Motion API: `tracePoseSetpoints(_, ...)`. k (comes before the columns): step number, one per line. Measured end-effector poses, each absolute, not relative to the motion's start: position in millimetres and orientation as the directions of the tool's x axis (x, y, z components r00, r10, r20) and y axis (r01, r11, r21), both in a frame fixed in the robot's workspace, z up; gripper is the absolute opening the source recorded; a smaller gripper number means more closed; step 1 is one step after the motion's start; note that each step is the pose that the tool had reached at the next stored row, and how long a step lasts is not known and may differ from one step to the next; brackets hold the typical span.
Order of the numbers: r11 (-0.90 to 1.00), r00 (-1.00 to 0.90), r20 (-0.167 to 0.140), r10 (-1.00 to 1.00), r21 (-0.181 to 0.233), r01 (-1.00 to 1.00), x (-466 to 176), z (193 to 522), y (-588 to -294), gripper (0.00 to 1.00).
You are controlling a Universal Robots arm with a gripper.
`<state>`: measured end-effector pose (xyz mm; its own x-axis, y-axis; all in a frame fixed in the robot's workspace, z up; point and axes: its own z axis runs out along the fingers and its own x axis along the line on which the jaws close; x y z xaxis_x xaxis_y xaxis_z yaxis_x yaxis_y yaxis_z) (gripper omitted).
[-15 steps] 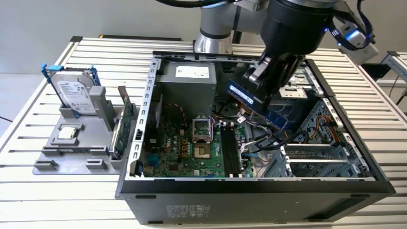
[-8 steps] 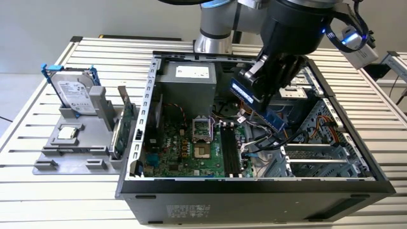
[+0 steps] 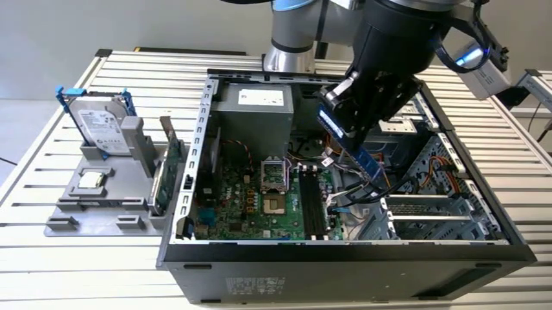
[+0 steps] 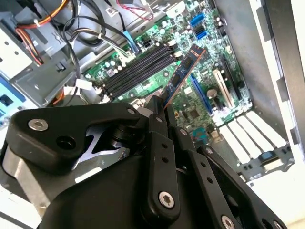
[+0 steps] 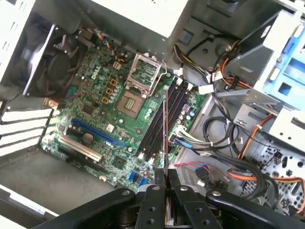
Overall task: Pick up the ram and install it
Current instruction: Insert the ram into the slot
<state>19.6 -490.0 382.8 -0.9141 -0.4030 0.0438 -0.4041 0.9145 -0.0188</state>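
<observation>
My gripper [image 3: 348, 128] is shut on the ram [image 3: 368, 163], a long dark bluish stick that hangs slanted over the open computer case. In the second wrist view the ram [image 4: 184, 70] sticks out from between the black fingers [image 4: 157, 108] over the green motherboard. In the first wrist view the gripper [image 5: 166, 183] holds the ram [image 5: 166, 131] edge-on, a thin line above the black memory slots [image 5: 157, 125]. Those slots [image 3: 312, 203] lie beside the processor socket [image 3: 274, 173], below the stick and apart from it.
The case's metal walls [image 3: 345, 258] enclose the motherboard. Loose cables [image 3: 362, 194] and drive cages sit toward the exterior view's right of the slots. Outside the case, a grey holder [image 3: 103, 206] carries a hard drive in a blue frame [image 3: 99, 119] and a green expansion card [image 3: 168, 165].
</observation>
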Motion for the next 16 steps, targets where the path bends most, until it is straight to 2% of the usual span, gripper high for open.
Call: tracePoseSetpoints(16, 0.992, -0.991, 0.044, -0.125, -0.019, -0.126, 19.6, 382.8, -490.0, 0.00)
